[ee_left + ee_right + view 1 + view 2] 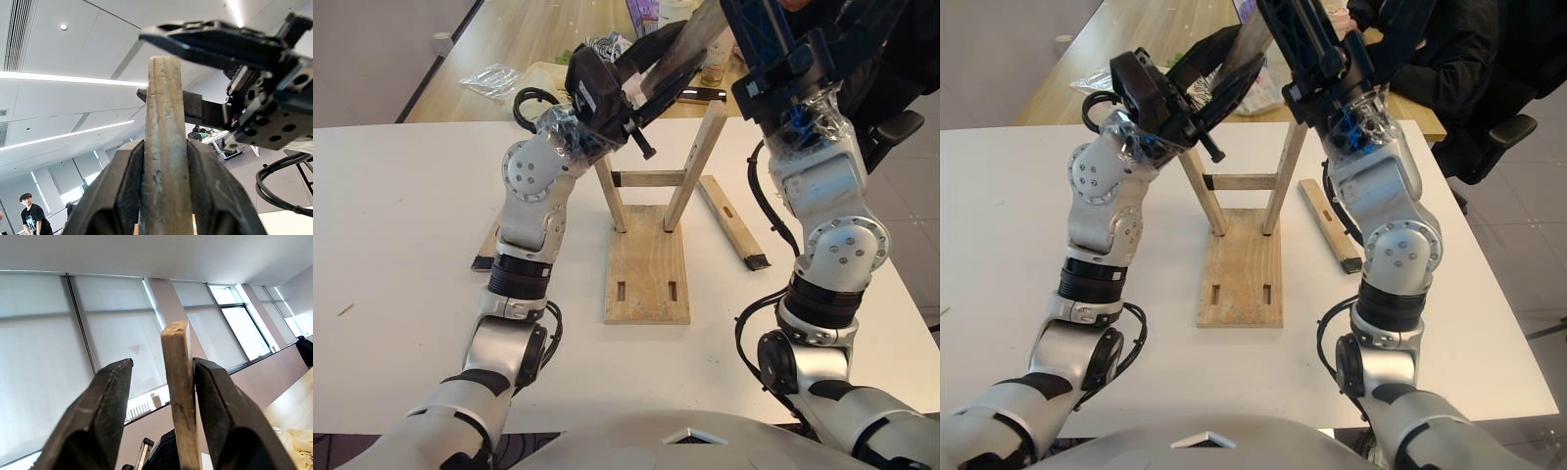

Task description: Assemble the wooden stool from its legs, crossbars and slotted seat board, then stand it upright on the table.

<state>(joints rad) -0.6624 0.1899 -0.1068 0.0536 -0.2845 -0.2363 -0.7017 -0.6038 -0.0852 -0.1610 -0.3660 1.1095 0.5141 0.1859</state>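
The seat board [646, 269], the standing legs [690, 171], the crossbar [648, 179] and the loose leg [729, 217] are all of pale bare wood, matt and without varnish, and the table [401, 215] under them has a smooth white top, nearly matt. The held leg [165, 186] is of the same bare wood, but its face looks greyish, rough and streaked along the grain. The fingers [122, 191] of the left gripper [165, 143] and those of the right gripper [163, 362] look like matt black plastic, slightly grainy.
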